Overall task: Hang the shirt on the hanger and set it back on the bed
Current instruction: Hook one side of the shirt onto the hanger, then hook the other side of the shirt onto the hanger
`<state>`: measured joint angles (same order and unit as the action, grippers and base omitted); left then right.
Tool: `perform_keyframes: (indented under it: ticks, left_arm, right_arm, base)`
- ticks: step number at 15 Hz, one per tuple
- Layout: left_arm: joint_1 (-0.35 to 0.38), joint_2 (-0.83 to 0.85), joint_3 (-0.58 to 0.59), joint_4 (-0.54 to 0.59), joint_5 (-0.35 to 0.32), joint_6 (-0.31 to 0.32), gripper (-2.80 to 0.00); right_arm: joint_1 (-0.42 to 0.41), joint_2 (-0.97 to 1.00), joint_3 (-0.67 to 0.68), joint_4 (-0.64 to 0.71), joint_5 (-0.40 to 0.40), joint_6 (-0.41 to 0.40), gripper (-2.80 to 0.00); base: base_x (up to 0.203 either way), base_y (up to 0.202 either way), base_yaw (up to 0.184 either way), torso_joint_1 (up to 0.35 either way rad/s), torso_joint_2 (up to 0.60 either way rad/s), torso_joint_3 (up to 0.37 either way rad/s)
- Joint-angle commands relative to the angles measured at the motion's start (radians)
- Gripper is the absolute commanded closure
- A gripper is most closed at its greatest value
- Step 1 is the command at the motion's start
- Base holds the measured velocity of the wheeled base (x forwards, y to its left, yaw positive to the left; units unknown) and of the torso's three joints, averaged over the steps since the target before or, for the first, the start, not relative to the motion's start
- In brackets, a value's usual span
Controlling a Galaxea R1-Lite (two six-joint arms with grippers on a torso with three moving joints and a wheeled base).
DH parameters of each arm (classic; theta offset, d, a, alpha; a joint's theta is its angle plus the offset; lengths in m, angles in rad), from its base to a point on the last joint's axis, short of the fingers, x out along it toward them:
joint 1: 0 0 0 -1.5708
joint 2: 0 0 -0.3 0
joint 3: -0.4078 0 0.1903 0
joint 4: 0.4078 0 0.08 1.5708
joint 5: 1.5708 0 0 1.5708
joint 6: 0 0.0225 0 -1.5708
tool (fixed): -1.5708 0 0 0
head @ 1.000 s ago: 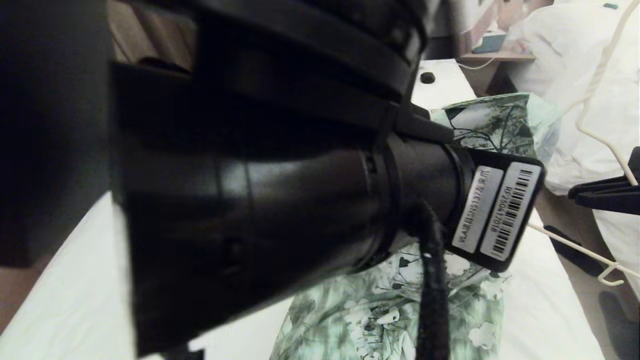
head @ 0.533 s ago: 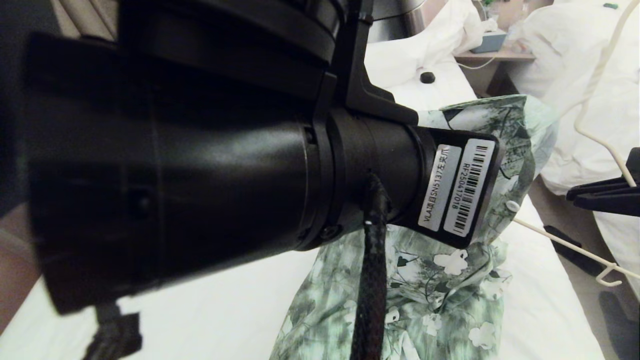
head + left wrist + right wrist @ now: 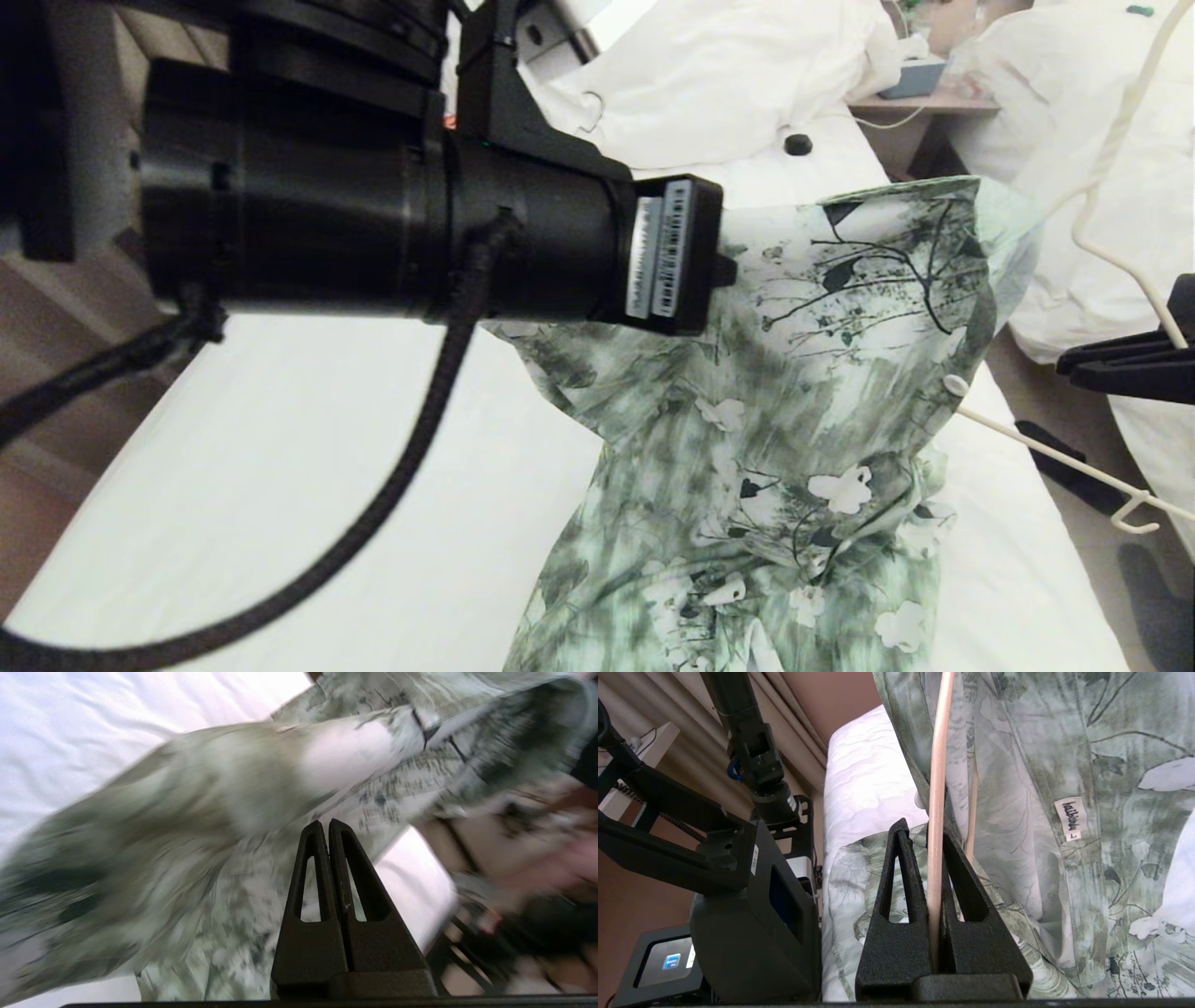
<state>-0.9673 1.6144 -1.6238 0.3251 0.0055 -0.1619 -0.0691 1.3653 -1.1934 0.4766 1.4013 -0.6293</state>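
The green-and-white flower-print shirt (image 3: 794, 420) hangs raised over the bed (image 3: 280, 448), its lower part bunched on the sheet. My left gripper (image 3: 324, 823) is at the shirt's upper left corner, shut, with the blurred shirt (image 3: 210, 788) right at its tips. In the head view its fingers are hidden behind the gripper's own body. At the right edge my right gripper (image 3: 1069, 359) is shut on the cream hanger (image 3: 1055, 453). The hanger's rod (image 3: 938, 765) runs between the right gripper (image 3: 920, 828) fingers and up inside the shirt (image 3: 1041, 765).
My left arm (image 3: 373, 215) fills the upper left of the head view. White pillows (image 3: 728, 84) and a small black object (image 3: 798, 145) lie at the bed's head. A nightstand (image 3: 924, 103) and a second white-duvet bed (image 3: 1102, 187) stand to the right across a narrow aisle.
My left arm has swung back and to the left, uncovering the shirt, whose upper left corner is now pulled out wide. The right gripper and the hanger have stayed put.
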Motion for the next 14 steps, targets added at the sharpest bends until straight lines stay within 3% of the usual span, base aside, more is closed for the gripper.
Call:
perform_keyframes:
  ticks: [1,3,5,8,11,14]
  left_arm:
    - [0.1,-0.079,0.006,0.033,-0.216,0.001,0.0]
    - [0.159,-0.13,0.005,0.054,-0.305,0.036,0.0]
    - [0.167,-0.177,0.008,0.092,-0.325,0.061,0.0]
    - [0.183,-0.202,0.007,0.138,-0.475,0.08,0.0]
    - [0.183,-0.116,-0.017,0.134,-0.489,0.14,0.0]
    - [0.184,-0.027,-0.087,0.132,-0.492,0.158,0.0]
  right_arm:
    - [0.002,0.001,0.0,0.003,0.008,-0.004,0.0]
    - [0.012,0.0,0.0,0.004,0.007,-0.003,0.0]
    - [0.014,0.001,0.0,0.005,0.005,-0.003,0.0]
    - [0.039,0.003,0.0,0.006,0.005,-0.001,0.0]
    - [0.075,0.005,0.0,0.004,0.005,0.027,0.0]
    - [0.118,0.008,-0.005,0.0,0.004,0.042,0.0]
  base:
    - [0.0,0.0,0.0,0.0,0.0,0.0]
    - [0.0,0.0,0.0,0.0,0.0,0.0]
    - [0.0,0.0,0.0,0.0,0.0,0.0]
    - [0.0,0.0,0.0,0.0,0.0,0.0]
    - [0.0,0.0,0.0,0.0,0.0,0.0]
    - [0.0,0.0,0.0,0.0,0.0,0.0]
